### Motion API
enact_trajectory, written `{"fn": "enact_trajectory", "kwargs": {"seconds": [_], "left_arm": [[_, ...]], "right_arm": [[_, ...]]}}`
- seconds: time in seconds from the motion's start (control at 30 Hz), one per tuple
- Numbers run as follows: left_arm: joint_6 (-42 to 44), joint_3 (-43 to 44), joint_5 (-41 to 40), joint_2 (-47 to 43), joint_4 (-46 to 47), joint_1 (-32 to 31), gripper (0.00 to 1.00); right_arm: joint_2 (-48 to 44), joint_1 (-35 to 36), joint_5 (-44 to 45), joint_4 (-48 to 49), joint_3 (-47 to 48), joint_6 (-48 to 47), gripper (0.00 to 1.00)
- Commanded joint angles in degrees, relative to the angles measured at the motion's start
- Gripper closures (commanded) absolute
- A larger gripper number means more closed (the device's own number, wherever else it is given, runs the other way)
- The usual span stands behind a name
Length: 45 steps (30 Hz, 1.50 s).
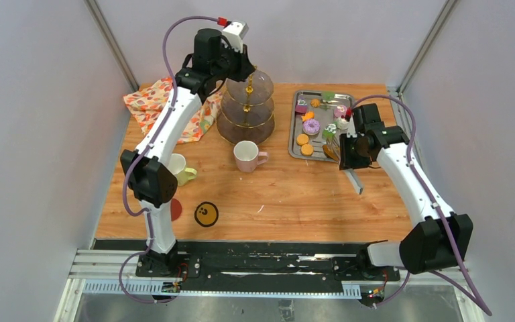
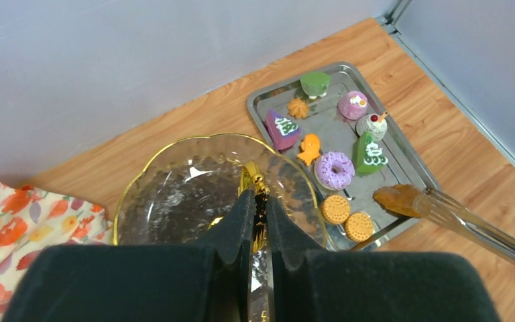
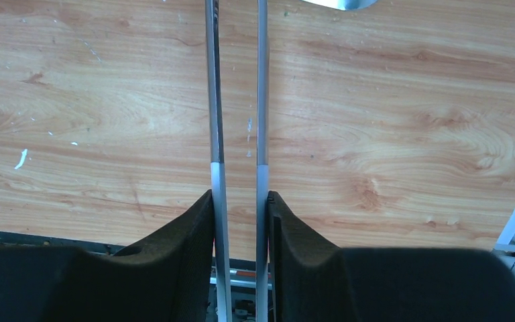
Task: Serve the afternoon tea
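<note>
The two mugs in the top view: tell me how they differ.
Colour: the pink mug is pale pink, the yellow-green mug yellow-green.
Place: the pink mug stands mid-table, just in front of the stand; the yellow-green mug stands further left.
View: the pink mug shows whole, while the yellow-green mug is partly hidden behind the left arm.
Both stand upright, mouths up, handles pointing roughly right in this view.
</note>
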Motion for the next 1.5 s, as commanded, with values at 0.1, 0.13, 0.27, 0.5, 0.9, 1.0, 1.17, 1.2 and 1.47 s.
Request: {"fn": "enact_trajectory", "kwargs": {"seconds": [0.1,0.13,0.27,0.5,0.9,1.0,1.17,1.2,1.47], "left_arm": [[-3.93,0.75,1.16,-0.21,3.05,-0.75,1.0],[-4.1,0.82,1.26,0.01,3.1,-0.88,1.0],[-3.57,0.72,0.84,0.66,2.74,-1.77,1.0],[-4.08,1.07,-0.66,0.92,3.79,-2.3,1.0],[-5.33,4.15,-3.87,3.45,4.19,-2.41,1.0],[-5.61,3.17,-4.54,2.71,3.96,-2.44,0.9],[-5.73,1.58,-5.06,0.4,3.47,-2.44,0.39],[-5.73,1.38,-5.1,-0.05,3.37,-2.49,0.32],[-7.18,-4.07,-9.35,-8.23,2.8,-2.48,0.09]], "right_arm": [[-2.88,-1.94,2.19,-0.49,-2.62,-0.01,0.68],[-3.05,-1.99,2.24,-0.49,-2.85,-0.03,0.68],[-3.51,-2.21,2.62,-0.49,-3.32,-0.03,0.68],[-3.91,-2.53,3.17,-0.72,-4.42,0.05,0.66],[-2.18,-3.26,5.53,-0.02,-3.01,0.41,0.63],[-2.43,-3.25,5.54,0.43,-2.1,0.4,0.63],[-3.49,-3.2,5.97,0.89,-1.17,0.49,0.63],[-3.58,-3.26,6.58,1.05,-1.17,0.49,0.63],[-1.17,-3.37,9.7,3.09,-0.94,-0.08,0.58]]}}
